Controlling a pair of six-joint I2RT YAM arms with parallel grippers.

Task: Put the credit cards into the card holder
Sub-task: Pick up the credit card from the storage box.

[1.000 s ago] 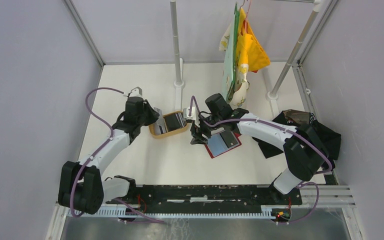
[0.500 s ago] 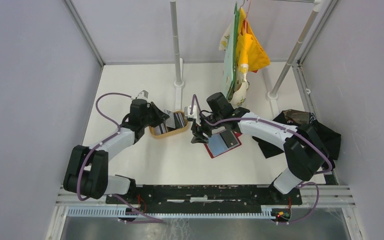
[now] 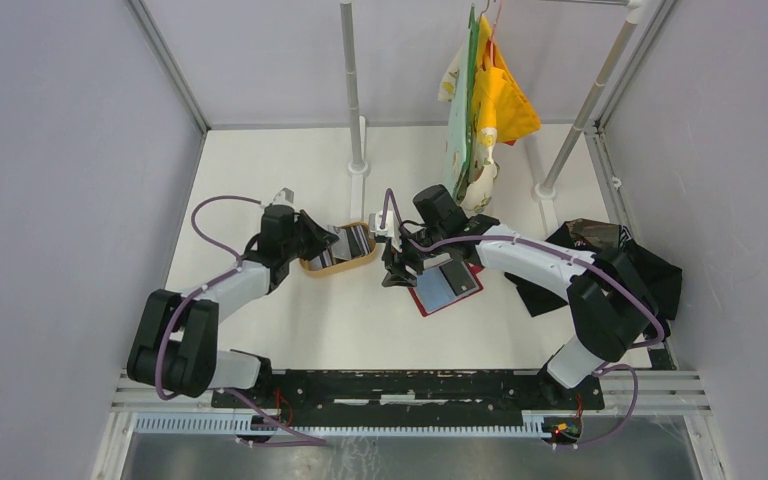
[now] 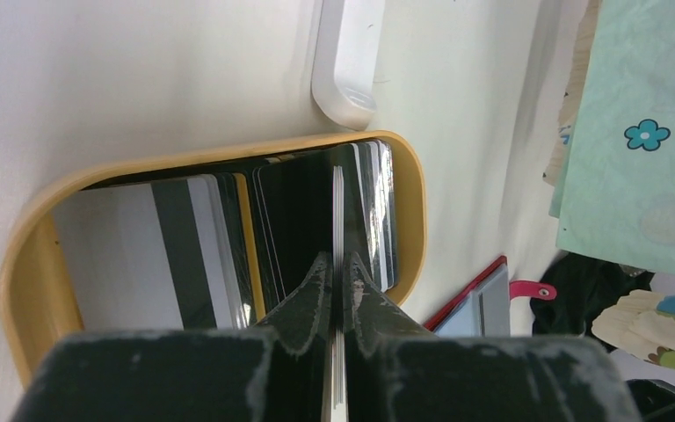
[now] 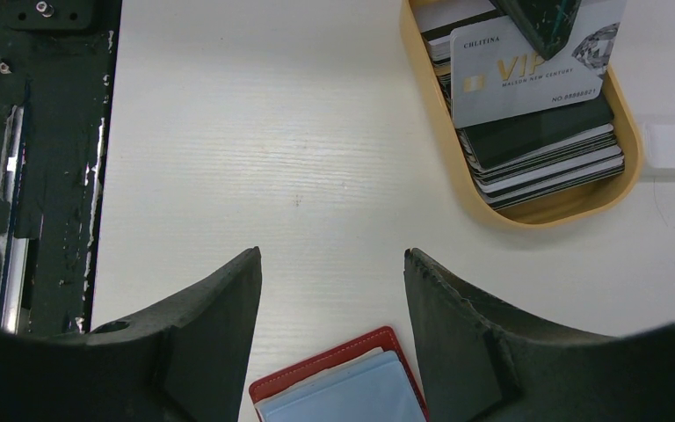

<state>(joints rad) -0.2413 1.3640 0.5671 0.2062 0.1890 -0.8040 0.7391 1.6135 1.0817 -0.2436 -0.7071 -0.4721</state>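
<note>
Several credit cards (image 5: 540, 149) are stacked in a tan oval tray (image 3: 312, 264) at mid-table. My left gripper (image 3: 326, 238) is shut on a silvery "VIP" card (image 5: 527, 83), tilted up over the tray. In the left wrist view that card (image 4: 337, 211) shows edge-on between the closed fingers (image 4: 316, 281) of that gripper (image 4: 336, 257). The red card holder (image 3: 447, 285) lies open to the right of the tray, grey-blue lining up. My right gripper (image 5: 331, 255) stands open and empty just above the holder's corner (image 5: 343, 387).
Cloths (image 3: 485, 100) hang from a rack whose posts (image 3: 352, 90) stand at the back. A white post foot (image 4: 347, 61) sits just behind the tray. A black bag (image 3: 610, 260) lies at the right. A black rail (image 3: 410, 385) runs along the near edge.
The left arm swung round and its gripper shifted right over the tray, tilting up a card in its grip. The right arm and the card holder have not moved.
</note>
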